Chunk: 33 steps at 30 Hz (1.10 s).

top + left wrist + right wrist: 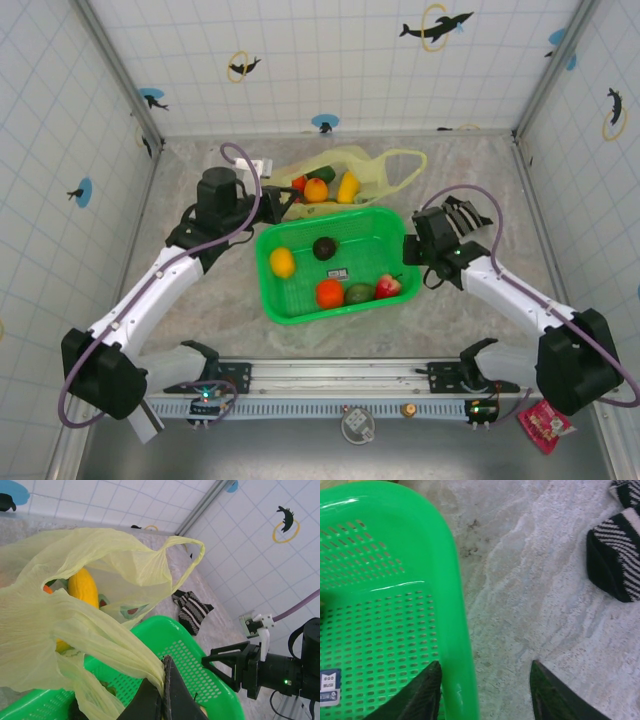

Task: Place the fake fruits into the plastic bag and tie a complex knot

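Marbled grey tabletop [500,180] bearing a bright green rigid mesh basket [300,318] at centre. The thin translucent yellow-green plastic bag [385,165] lies at the basket's 12 o'clock with its mouth facing it, apparently to keep transfers short. The left gripper [162,695], at the basket's 10 o'clock, has its jaws pinched together on the bag's film, seemingly to hold the mouth raised and open. The right gripper [485,665], at 3 o'clock, has its jaws apart astride the basket wall, perhaps to steady it. Several glossy fake fruits [316,189] sit inside the bag, and five lie in the basket. The bag's loop handle [185,545] is untied.
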Motion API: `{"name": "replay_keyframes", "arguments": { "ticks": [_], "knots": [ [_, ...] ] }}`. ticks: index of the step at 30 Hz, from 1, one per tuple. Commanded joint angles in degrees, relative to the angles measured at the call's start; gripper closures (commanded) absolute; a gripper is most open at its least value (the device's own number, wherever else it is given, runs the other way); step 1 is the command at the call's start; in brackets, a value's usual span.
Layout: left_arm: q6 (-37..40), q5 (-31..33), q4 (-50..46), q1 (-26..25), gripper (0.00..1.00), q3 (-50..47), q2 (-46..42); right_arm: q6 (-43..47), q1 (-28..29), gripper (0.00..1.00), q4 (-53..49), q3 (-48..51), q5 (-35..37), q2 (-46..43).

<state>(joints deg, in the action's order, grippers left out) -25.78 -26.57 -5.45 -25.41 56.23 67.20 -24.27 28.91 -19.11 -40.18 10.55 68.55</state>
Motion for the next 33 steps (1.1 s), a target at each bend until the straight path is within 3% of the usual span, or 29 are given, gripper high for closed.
{"name": "replay_keyframes", "arguments": {
  "ticks": [1,10,16,20,28,33],
  "knots": [
    [-0.82,-1.35,1.32,0.38,1.00,1.69,0.10,-3.03,-0.52,0.58,1.38,2.68,-3.96,0.18],
    [-1.09,-1.83,1.82,0.39,1.00,1.69,0.43,-8.19,-0.66,0.69,3.34,5.10,-9.24,0.08],
    [-1.11,-1.82,2.18,0.38,1.00,1.85,0.49,-17.70,-0.52,0.80,7.69,8.71,-11.78,-2.59],
    [-1.25,-1.91,2.60,0.40,1.00,1.61,0.57,-23.18,2.10,0.79,11.11,9.39,-12.09,-3.14],
    [-1.21,-1.91,2.87,0.40,1.00,1.69,0.57,-20.72,11.47,0.73,10.98,2.12,-11.88,4.49],
    [-1.09,-1.74,2.87,0.37,1.00,1.83,0.83,-27.73,16.39,0.73,16.81,3.16,-8.87,5.33]
  ]
}}
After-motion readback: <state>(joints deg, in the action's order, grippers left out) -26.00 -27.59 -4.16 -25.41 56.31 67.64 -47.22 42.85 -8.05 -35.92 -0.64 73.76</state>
